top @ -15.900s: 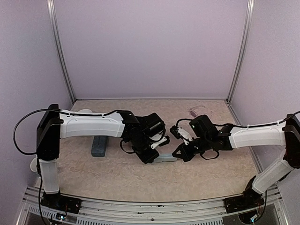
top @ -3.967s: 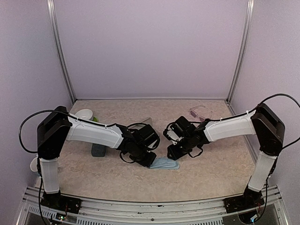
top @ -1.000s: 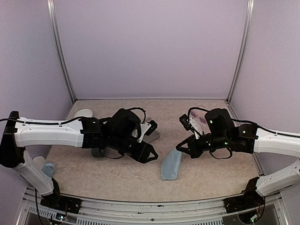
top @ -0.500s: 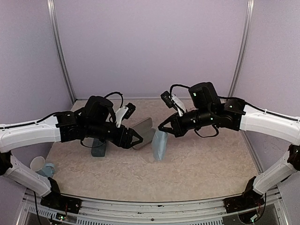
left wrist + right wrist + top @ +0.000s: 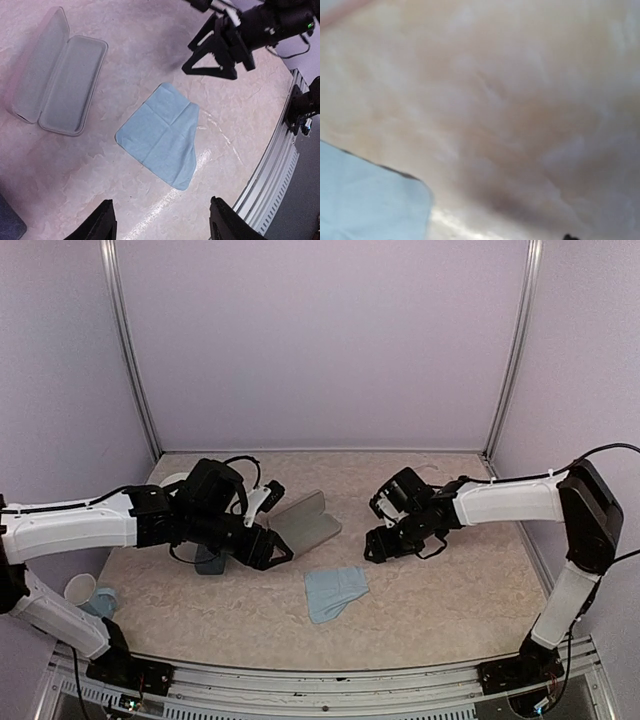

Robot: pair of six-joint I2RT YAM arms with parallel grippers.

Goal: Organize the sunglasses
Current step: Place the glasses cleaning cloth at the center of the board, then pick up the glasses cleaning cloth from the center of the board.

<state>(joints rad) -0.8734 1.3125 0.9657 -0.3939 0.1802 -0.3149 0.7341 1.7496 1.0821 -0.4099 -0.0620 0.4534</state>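
Near the blue cloth (image 5: 162, 135) the left hand (image 5: 161, 201) gapes empty; the right hand (image 5: 385, 543): the same.

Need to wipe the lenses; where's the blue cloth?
In the top view, the blue cloth lies on the table near the middle, nearer the arm bases than the open grey case.

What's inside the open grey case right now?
Nothing: both halves of the open case show bare grey lining. The cloth lies outside it. None of its interior is covered.
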